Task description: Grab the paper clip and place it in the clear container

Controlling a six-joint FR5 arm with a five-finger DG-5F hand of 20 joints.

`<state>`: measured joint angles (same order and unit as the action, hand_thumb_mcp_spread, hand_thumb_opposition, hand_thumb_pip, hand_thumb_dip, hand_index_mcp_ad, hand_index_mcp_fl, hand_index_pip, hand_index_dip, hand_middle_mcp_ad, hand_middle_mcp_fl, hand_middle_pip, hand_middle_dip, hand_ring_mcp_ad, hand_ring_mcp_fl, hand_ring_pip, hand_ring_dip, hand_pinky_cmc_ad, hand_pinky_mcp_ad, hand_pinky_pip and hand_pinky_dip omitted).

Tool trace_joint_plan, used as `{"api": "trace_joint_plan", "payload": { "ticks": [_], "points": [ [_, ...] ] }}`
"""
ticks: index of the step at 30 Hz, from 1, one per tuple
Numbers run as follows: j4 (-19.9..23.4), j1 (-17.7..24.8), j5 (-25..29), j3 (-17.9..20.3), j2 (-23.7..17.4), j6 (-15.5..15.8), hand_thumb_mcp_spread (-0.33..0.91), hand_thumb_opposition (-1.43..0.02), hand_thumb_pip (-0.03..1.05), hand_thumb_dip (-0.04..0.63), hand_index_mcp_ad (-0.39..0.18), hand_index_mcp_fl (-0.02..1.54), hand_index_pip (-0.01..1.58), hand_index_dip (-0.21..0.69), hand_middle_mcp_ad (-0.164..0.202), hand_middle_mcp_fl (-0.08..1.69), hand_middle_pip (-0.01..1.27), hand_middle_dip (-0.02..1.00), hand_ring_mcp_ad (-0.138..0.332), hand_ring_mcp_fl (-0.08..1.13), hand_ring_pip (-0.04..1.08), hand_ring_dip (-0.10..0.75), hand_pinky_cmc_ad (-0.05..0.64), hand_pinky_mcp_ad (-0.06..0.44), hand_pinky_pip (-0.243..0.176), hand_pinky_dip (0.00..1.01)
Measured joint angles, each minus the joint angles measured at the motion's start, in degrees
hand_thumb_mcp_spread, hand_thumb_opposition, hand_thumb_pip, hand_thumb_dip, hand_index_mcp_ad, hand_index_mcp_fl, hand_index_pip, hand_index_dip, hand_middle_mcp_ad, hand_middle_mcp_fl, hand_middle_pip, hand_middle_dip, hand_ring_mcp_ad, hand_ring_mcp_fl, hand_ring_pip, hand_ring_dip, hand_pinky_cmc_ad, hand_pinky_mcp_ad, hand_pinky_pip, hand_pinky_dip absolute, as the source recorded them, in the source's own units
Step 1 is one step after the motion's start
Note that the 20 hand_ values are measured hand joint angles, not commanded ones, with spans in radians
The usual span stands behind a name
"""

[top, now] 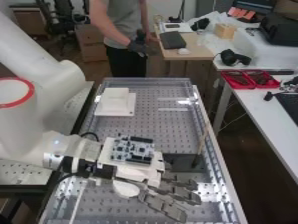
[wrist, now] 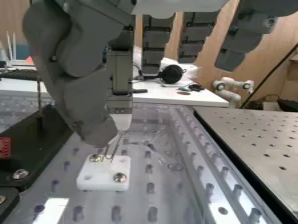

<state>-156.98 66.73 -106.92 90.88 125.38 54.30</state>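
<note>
seemingly pinched by robot hand [top: 136, 173], thin wire paper clip [wrist: 116, 147]

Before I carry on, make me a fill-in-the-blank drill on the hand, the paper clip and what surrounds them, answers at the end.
In the wrist view, the paper clip shows below the hand, by a block coloured ____.
That block carries ____ screws.
The trays on the side table are ____.
The arm enters the high view from its ____ side.

Missing words: white; two; red; left
</note>
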Motion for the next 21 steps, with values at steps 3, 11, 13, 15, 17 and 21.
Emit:
{"api": "trace_joint_plan", "payload": {
  "ticks": [3, 11, 13, 15, 17, 21],
  "points": [
    [0.2, -0.1, -0.5, -0.1, 0.3, 0.2, 0.48, -0.86, 0.61, 0.283, -0.166, 0.34, 1.27, 0.086, -0.037, 0.12, 0.13, 0.17, 0.08, 0.01, 0.1, 0.073, 0.318, 0.232, 0.002, 0.15],
    [0.1, -0.5, -1.4, -0.4, 0.9, 0.7, 0.48, -0.86, 0.61, 0.283, -0.173, 0.36, 1.28, 0.07, -0.04, 0.12, 0.13, 0.17, 0.08, 0.01, 0.1, 0.073, 0.318, 0.232, 0.002, 0.15],
    [0.2, -0.6, -1.4, -0.5, 0.9, 0.6, 0.48, -0.86, 0.61, 0.283, -0.173, 0.36, 1.28, 0.07, -0.04, 0.12, 0.13, 0.17, 0.08, 0.01, 0.1, 0.073, 0.318, 0.232, 0.002, 0.15],
    [0.2, -0.7, -1.5, -0.5, 1.0, 0.4, 0.47, -0.86, 0.61, 0.283, -0.173, 0.36, 1.28, 0.07, -0.04, 0.12, 0.13, 0.17, 0.08, 0.01, 0.1, 0.073, 0.318, 0.232, 0.002, 0.15],
    [0.3, -0.7, -1.5, -0.6, 1.2, 0.4, 0.48, -0.86, 0.61, 0.283, -0.173, 0.36, 1.28, 0.07, -0.037, 0.12, 0.13, 0.17, 0.08, 0.01, 0.1, 0.073, 0.318, 0.232, 0.002, 0.15],
    [0.4, -0.8, -1.7, -0.9, 1.6, 0.3, 0.48, -0.86, 0.61, 0.283, -0.173, 0.38, 1.28, 0.063, -0.04, 0.12, 0.12, 0.17, 0.08, 0.02, 0.11, 0.073, 0.318, 0.232, 0.002, 0.14]
  ]
}}
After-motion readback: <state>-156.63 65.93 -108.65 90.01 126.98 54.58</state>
